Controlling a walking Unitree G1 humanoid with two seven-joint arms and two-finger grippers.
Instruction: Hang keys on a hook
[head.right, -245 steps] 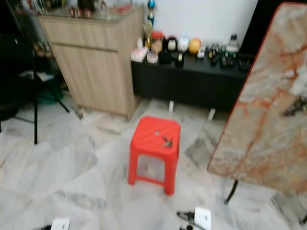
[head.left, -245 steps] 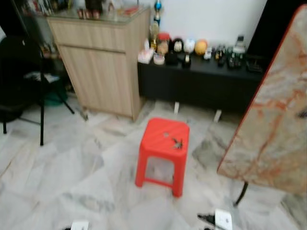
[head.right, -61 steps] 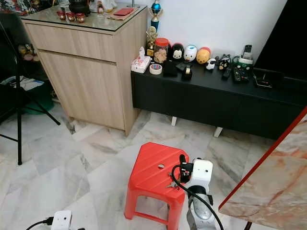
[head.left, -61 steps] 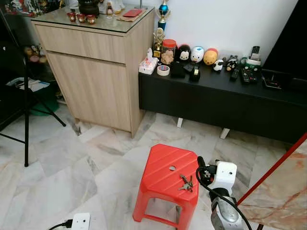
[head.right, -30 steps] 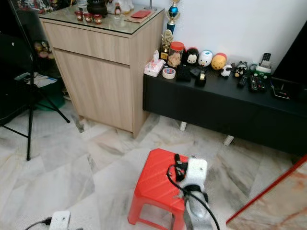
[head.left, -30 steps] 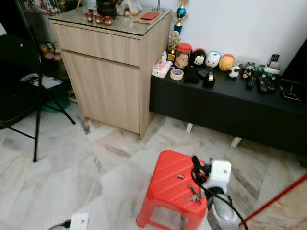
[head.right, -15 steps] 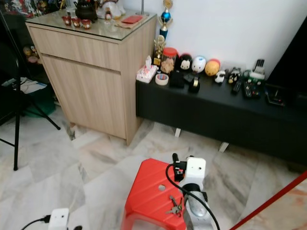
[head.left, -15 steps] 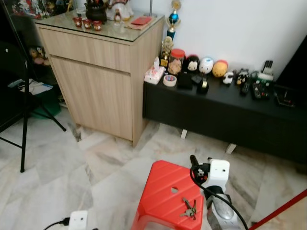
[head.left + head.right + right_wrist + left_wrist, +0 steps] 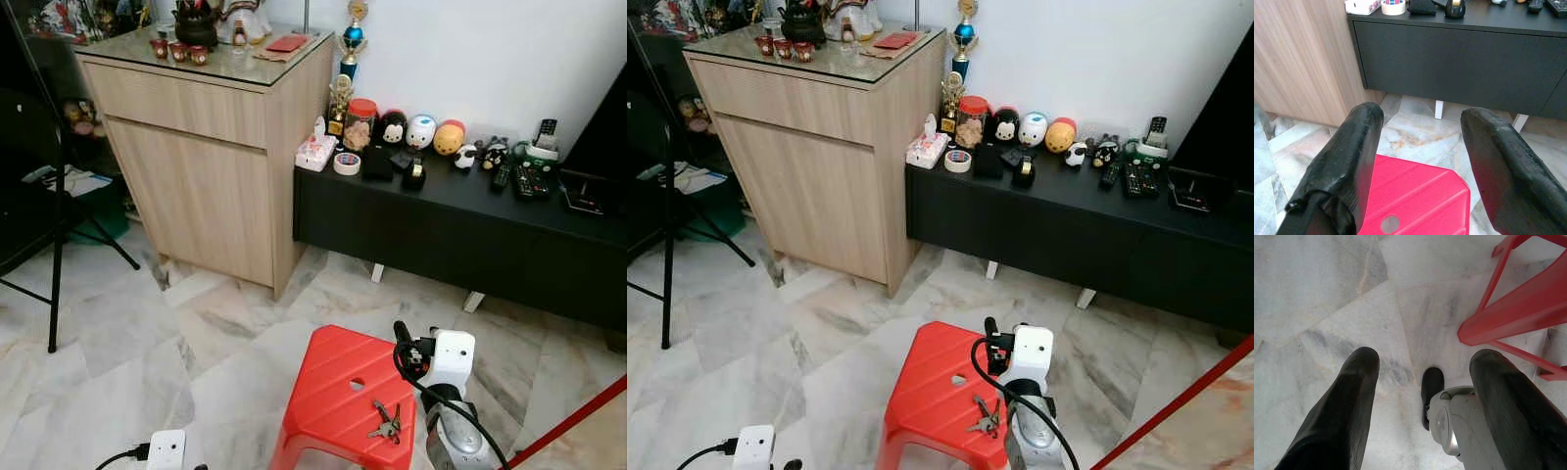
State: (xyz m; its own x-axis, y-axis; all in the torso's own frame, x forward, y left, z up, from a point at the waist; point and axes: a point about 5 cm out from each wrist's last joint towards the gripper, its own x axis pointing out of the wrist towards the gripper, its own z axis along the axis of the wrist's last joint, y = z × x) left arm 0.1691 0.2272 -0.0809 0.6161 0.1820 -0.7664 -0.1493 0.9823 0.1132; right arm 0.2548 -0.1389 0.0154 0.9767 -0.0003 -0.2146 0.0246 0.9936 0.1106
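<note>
Head view: a small bunch of metal keys (image 9: 388, 425) lay on the red plastic stool (image 9: 333, 392), at six o'clock, ungrasped; hanging appeared unstarted.

Right wrist view: the right gripper (image 9: 1420, 161) gaped wide, empty, above the stool.

Left wrist view: the left gripper (image 9: 1422, 396) hung open, empty, over marble floor (image 9: 1312, 289).

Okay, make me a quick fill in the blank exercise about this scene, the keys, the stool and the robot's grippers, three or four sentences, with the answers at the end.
1. The keys lie on top of the ______ stool.
2. The right gripper hovers above the stool with its fingers ______.
3. The left gripper hangs low and points down at the marble ______.
4. The black low cabinet stands against the ______.

Missing words: red; open; floor; wall
</note>
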